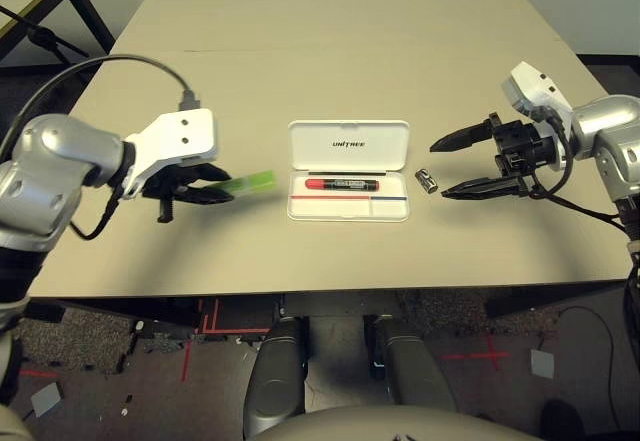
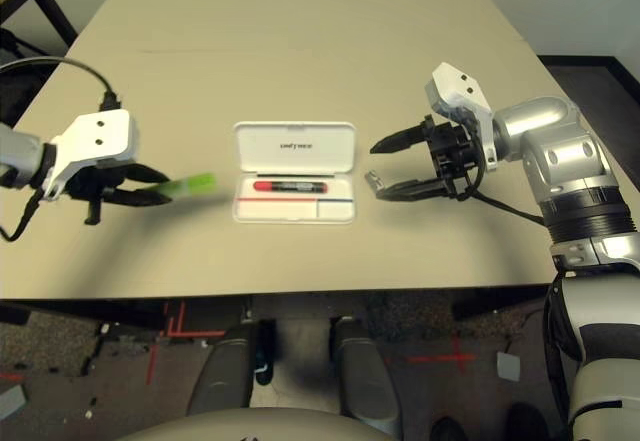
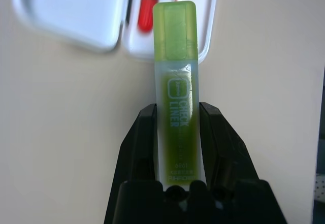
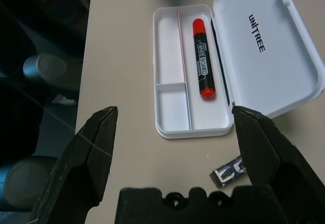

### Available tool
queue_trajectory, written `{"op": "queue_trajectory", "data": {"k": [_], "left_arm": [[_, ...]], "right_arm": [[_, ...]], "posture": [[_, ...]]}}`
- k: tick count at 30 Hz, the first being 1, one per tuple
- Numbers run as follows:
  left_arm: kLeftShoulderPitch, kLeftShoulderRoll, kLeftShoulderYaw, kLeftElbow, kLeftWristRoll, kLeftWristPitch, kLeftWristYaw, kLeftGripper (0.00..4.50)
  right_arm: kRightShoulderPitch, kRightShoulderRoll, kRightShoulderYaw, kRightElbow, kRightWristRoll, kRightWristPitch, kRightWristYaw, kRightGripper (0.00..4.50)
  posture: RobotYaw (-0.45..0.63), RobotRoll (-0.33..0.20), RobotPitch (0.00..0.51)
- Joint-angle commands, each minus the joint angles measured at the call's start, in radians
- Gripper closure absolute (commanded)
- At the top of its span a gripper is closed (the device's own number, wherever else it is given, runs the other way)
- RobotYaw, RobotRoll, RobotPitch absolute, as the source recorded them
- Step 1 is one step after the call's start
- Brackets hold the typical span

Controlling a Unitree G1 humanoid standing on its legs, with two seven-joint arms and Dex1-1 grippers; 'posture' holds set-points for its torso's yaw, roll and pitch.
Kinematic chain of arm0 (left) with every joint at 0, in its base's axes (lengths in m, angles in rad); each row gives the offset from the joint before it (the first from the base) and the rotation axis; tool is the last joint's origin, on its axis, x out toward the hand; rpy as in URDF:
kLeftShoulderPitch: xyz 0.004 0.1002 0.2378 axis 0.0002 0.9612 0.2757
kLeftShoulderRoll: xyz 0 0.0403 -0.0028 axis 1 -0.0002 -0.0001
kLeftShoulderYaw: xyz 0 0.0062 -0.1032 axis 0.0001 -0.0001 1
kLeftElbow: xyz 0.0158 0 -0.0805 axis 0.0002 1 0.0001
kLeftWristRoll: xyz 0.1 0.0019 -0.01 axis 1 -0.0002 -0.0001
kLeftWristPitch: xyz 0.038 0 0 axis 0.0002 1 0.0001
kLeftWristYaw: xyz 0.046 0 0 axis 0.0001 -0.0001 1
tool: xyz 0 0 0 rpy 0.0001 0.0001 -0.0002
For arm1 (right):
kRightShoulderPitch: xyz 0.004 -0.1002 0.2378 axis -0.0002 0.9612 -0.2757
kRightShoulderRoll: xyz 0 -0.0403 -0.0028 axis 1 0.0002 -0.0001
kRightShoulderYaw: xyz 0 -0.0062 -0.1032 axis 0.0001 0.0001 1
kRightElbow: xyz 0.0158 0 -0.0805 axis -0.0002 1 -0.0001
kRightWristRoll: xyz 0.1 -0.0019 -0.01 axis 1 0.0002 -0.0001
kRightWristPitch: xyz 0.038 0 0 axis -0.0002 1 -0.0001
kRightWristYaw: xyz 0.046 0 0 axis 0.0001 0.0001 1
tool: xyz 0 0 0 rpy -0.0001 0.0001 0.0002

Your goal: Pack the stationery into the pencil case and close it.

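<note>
Left pincer (image 3: 177,148), closed on the green highlighter (image 3: 175,41); the highlighter was held clear of the left end of the open pencil case (image 1: 349,212), its cap towards the tray. Within the tray, the red-capped marker (image 4: 203,59) lay in the long compartment beside the hinge; the two compartments along the near side, a longer one to the left and a shorter one to the right, were empty. The lid (image 1: 348,145) stood raised behind. Off the right end, a small silver-black piece (image 1: 427,181) lay on the table (image 1: 330,61), near the lower finger of the right pincer (image 1: 436,172), which was wide open and empty. The step in hand, as judged by one watching, was loading the highlighter: the next move called for carrying it over the longer near compartment, aligning it lengthwise and releasing it, with the small piece and the lid remaining to be dealt with
</note>
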Motion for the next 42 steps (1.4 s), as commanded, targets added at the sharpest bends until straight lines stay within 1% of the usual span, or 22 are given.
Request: {"op": "queue_trajectory", "data": {"k": [1, 5, 10, 13, 20, 25, 30, 35, 38, 42], "left_arm": [[-0.053, -0.050, -0.053, 0.026, 0.036, -0.007, -0.024, 3.41], [-0.110, -0.125, -0.097, 0.066, 0.064, -0.016, -0.036, 3.41], [-0.154, -0.244, -0.155, 0.096, 0.093, -0.008, -0.027, 3.41], [-0.159, -0.302, -0.186, 0.115, 0.113, -0.023, -0.022, 3.41], [-0.151, -0.392, -0.217, 0.191, 0.152, -0.059, 0.004, 3.41], [-0.164, -0.430, -0.224, 0.242, 0.174, -0.091, 0.014, 3.41], [-0.171, -0.448, -0.222, 0.277, 0.195, -0.121, 0.011, 3.41], [-0.161, -0.442, -0.221, 0.315, 0.214, -0.164, 0.007, 3.41], [-0.153, -0.434, -0.219, 0.316, 0.220, -0.172, -0.004, 3.41], [-0.142, -0.418, -0.214, 0.315, 0.225, -0.180, -0.013, 3.41]], "right_arm": [[0.014, -0.014, -0.019, -0.031, 0.007, 0.019, 0.004, 0.00], [0.029, -0.024, -0.039, -0.052, 0.006, 0.036, 0.003, 0.00], [0.048, -0.035, -0.059, -0.077, 0.004, 0.055, -0.010, 0.00], [0.056, -0.041, -0.073, -0.085, 0.000, 0.066, -0.021, 0.00], [0.085, -0.067, -0.102, -0.112, 0.007, 0.082, -0.047, 0.00], [0.109, -0.077, -0.120, -0.144, 0.013, 0.106, -0.063, 0.00], [0.111, -0.083, -0.123, -0.144, -0.007, 0.123, -0.109, 0.00], [0.093, -0.061, -0.139, -0.126, -0.058, 0.185, -0.275, 0.00], [0.105, -0.055, -0.140, -0.141, -0.095, 0.193, -0.366, 0.00], [0.106, -0.047, -0.139, -0.153, -0.098, 0.246, -0.420, 0.00]], "posture": [[0.06, 0.000, 0.153], [0.04, 0.000, 0.158], [0.02, 0.000, 0.161], [0.01, 0.000, 0.163], [-0.04, 0.000, 0.168], [-0.05, 0.000, 0.169], [-0.05, 0.000, 0.171], [-0.05, 0.000, 0.174], [-0.05, 0.000, 0.174], [-0.05, 0.000, 0.174]]}}
